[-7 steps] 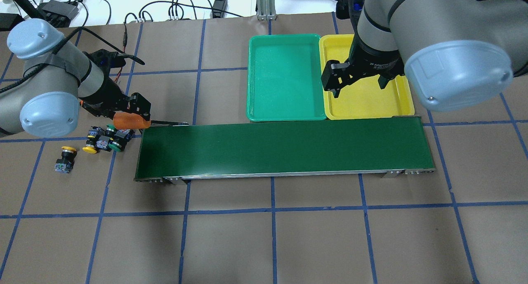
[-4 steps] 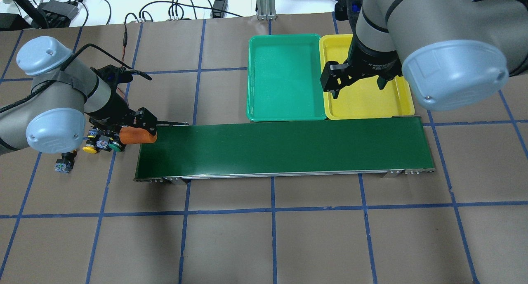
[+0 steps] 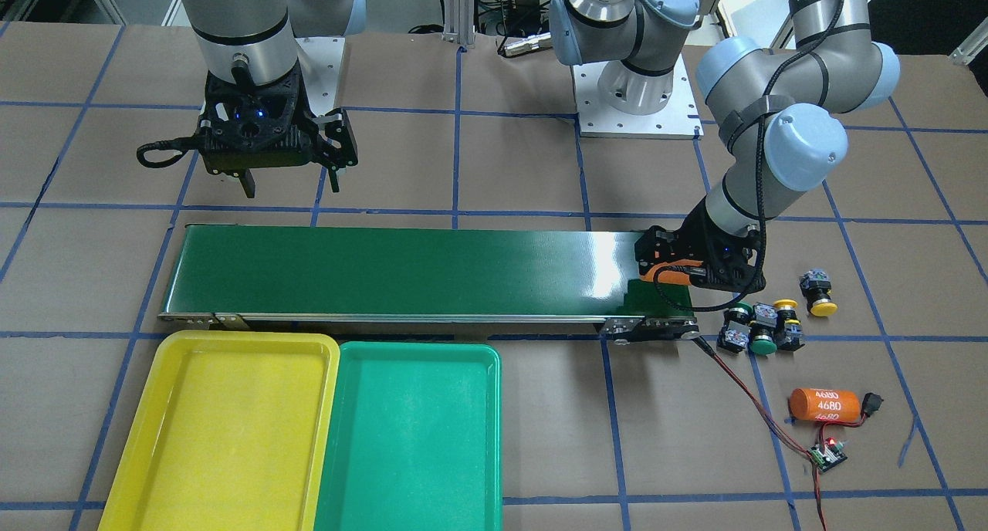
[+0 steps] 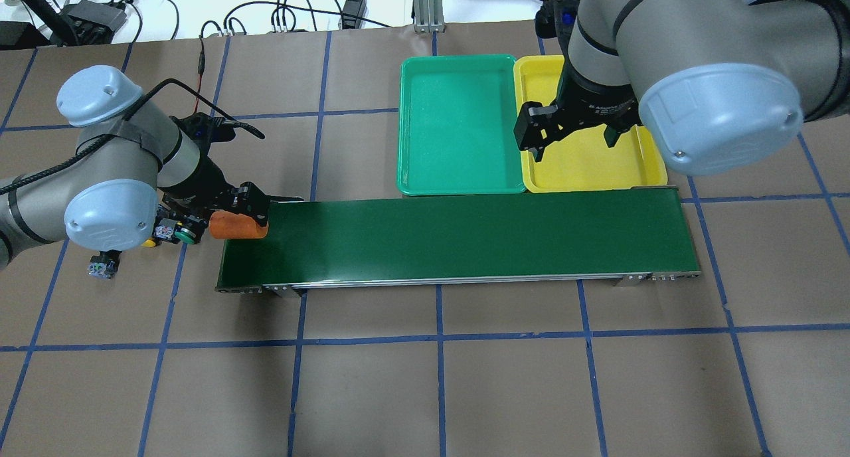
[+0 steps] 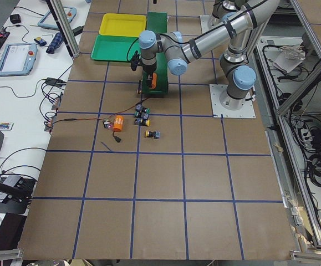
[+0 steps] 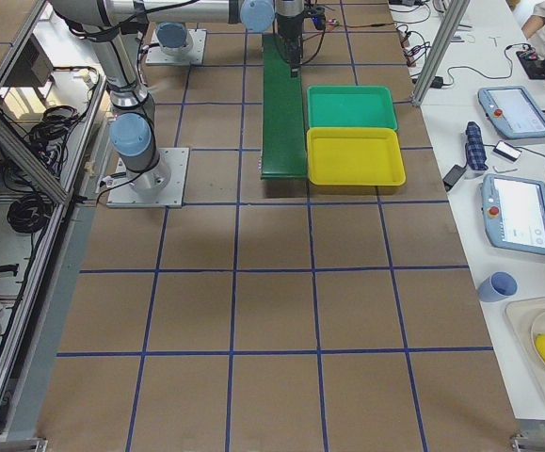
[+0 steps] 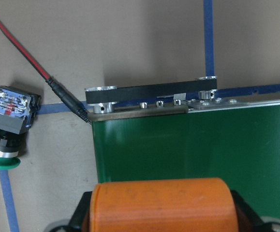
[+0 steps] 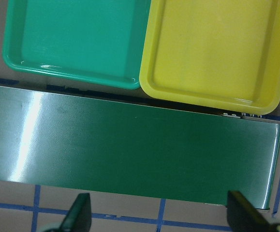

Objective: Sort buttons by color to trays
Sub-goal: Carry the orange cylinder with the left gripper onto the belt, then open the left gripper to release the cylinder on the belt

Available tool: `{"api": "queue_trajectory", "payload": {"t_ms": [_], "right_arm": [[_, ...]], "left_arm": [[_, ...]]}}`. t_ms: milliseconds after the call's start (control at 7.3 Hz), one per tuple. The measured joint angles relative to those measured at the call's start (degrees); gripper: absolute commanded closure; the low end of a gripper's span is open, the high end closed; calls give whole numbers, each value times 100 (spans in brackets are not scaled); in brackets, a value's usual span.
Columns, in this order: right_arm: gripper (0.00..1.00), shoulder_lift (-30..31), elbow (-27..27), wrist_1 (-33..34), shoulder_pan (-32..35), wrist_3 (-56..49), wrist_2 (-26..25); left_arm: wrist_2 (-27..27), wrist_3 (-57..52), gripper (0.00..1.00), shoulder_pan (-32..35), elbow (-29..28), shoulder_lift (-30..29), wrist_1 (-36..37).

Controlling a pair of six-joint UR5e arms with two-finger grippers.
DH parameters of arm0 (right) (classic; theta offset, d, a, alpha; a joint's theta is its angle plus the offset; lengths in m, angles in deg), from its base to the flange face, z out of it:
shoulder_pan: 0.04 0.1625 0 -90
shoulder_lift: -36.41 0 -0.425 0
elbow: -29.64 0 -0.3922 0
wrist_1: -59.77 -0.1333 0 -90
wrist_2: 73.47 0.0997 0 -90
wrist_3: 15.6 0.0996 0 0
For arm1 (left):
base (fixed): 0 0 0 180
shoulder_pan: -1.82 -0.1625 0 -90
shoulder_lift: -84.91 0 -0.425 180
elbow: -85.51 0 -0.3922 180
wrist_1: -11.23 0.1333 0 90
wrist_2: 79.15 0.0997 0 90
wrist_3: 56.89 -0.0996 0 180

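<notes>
My left gripper (image 4: 240, 218) is shut on an orange cylinder (image 4: 238, 225), held over the left end of the dark-green belt (image 4: 465, 238); the cylinder fills the bottom of the left wrist view (image 7: 164, 205). Three buttons (image 3: 760, 326) lie clustered on the table just off that belt end, two green-capped and one yellow-capped. A second yellow button (image 3: 820, 293) lies apart. One green button (image 7: 7, 125) shows beside the belt corner. My right gripper (image 4: 575, 145) is open and empty above the belt, next to the yellow tray and the green tray (image 4: 458, 125). Both trays are empty.
A second orange cylinder marked 4680 (image 3: 823, 404) lies on the table beyond the buttons, beside a small circuit board (image 3: 827, 455) with red and black wires running to the belt's end. Blue tape lines grid the brown table.
My left gripper has carried the orange cylinder rightwards from above the buttons to over the belt's left end. The right gripper has barely moved.
</notes>
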Motion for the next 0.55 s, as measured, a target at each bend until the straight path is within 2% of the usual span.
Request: {"api": "queue_trajectory", "payload": {"t_ms": [137, 548], "right_arm": [[0, -2, 0, 0, 0, -1, -1], [0, -2, 0, -13, 0, -3, 1]], "left_arm": [[12, 1, 0, 5, 29, -32, -10], [48, -3, 0, 18, 171, 105, -116]]}}
